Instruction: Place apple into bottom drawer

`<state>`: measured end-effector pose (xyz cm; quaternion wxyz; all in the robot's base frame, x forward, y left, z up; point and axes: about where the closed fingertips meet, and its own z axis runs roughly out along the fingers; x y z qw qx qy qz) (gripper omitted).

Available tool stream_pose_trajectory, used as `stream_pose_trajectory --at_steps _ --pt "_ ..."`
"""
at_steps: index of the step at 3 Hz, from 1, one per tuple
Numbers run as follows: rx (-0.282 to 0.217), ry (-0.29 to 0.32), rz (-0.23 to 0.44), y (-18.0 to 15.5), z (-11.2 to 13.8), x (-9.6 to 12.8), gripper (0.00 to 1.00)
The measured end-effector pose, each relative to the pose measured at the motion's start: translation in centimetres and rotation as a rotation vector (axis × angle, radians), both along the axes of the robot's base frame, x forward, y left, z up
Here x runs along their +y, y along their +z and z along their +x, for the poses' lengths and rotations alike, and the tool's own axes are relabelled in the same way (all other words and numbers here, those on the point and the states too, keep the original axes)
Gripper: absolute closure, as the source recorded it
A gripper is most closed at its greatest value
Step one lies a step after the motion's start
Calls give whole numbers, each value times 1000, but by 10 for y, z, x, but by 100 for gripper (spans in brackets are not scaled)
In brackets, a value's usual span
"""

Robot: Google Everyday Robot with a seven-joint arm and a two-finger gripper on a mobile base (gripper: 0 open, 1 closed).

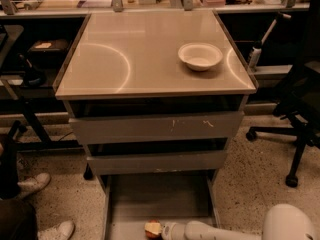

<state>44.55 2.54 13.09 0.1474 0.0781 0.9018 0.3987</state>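
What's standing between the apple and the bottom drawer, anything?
Nothing visible. The bottom drawer is pulled open, and the apple is at the tip of the gripper, at the drawer's front end. The white bowl sits on the cabinet top, out of the path.

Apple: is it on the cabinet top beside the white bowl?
No, the apple is low over the bottom drawer, at the gripper's tip.

Warm overhead glare arcs on tabletop (115, 59); hand (165, 230) low in dim bottom drawer (160, 196).
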Motion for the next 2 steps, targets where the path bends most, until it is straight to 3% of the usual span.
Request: stream_pose_trajectory --at_steps 1,2 --pt "0 0 0 0 0 0 0" --pt "0 0 0 0 0 0 0"
